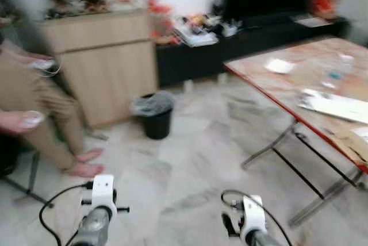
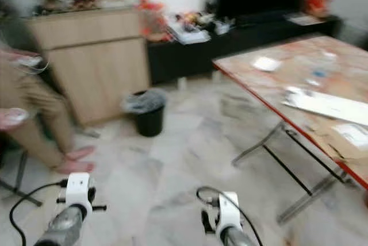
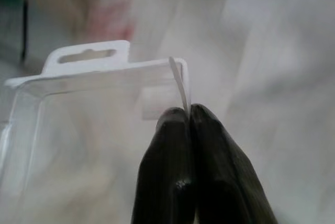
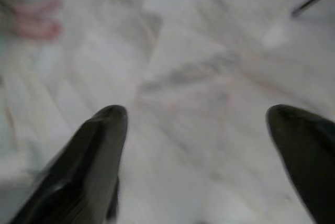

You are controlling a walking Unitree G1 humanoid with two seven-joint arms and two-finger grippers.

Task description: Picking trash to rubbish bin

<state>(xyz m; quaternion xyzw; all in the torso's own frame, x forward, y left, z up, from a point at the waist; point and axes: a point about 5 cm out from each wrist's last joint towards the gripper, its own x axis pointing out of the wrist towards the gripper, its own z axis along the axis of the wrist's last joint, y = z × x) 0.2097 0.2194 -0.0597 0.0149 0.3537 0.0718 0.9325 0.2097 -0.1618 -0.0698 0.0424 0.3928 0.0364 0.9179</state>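
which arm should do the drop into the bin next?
Left. The left gripper is already shut on the clear plastic package, and the bin stands ahead, toward the robot's left. The right gripper is open and holds nothing, over bare floor.

I saw a clear, glossy plastic blister pack (image 3: 94, 130) with a white hang tab, its thin edge pinched between the smooth, matt black fingers (image 3: 172, 171) of the left gripper (image 3: 188, 111). The floor (image 1: 190, 165) looked like polished pale marble tile with grey veins. The black rubbish bin (image 1: 156, 120) wore a thin grey plastic liner. The cabinet (image 1: 106, 62) showed light matt wood grain. The desk (image 1: 299, 79) had a worn reddish top on bare metal legs, with white paper sheets (image 1: 336, 106) lying on it.
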